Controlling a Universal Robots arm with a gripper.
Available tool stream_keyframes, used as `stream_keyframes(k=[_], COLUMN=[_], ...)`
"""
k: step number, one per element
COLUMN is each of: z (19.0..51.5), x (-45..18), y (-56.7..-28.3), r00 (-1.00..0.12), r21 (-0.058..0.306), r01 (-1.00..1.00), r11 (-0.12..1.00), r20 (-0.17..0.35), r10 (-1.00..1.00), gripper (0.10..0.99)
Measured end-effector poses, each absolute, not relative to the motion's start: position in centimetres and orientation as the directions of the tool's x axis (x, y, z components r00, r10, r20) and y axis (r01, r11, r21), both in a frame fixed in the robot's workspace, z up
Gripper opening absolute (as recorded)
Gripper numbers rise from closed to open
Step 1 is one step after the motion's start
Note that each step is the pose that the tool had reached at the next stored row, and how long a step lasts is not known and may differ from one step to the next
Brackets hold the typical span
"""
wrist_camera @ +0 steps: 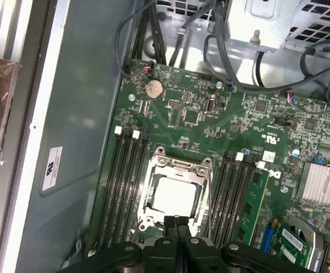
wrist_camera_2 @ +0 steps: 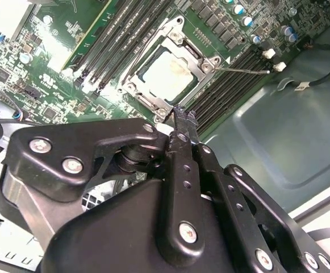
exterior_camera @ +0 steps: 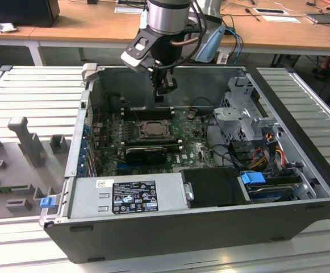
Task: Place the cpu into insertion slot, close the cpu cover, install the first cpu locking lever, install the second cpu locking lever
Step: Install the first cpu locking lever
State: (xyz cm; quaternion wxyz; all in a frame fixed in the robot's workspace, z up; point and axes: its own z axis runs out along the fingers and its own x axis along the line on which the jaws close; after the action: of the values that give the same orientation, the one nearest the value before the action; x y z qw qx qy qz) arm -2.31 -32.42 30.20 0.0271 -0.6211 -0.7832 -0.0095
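Note:
The cpu (wrist_camera: 173, 196) lies flat in the insertion slot (wrist_camera: 147, 223) on the green motherboard; its pale face also shows in the second wrist view (wrist_camera_2: 167, 74) and in the exterior view (exterior_camera: 153, 128). The silver cpu cover (wrist_camera: 153, 181) lies down around it, framing the chip (wrist_camera_2: 194, 61). A thin wire lever (wrist_camera_2: 244, 71) sticks out sideways from one corner of the socket. My gripper (wrist_camera: 176, 219) hangs a little above the socket's edge, fingers pressed together with nothing between them (wrist_camera_2: 182, 111). In the exterior view the gripper (exterior_camera: 161, 96) hovers over the board near the case's back wall.
Black memory slots (wrist_camera: 125, 182) flank the socket on both sides. A long black graphics card (exterior_camera: 146, 152) lies in front of it. A grey power supply (exterior_camera: 125, 196) fills the case front; a metal drive cage (exterior_camera: 247, 114) and cable bundles (exterior_camera: 261, 153) crowd the exterior view's right.

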Motion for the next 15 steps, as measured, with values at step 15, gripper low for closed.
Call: stream_keyframes(k=[15], z=[30.20], x=[-2.31], y=[-32.42], r00=[-0.334], r21=[-0.019], r01=[0.942], r11=[0.335], r20=[0.054], r10=[0.941], gripper=[0.106])
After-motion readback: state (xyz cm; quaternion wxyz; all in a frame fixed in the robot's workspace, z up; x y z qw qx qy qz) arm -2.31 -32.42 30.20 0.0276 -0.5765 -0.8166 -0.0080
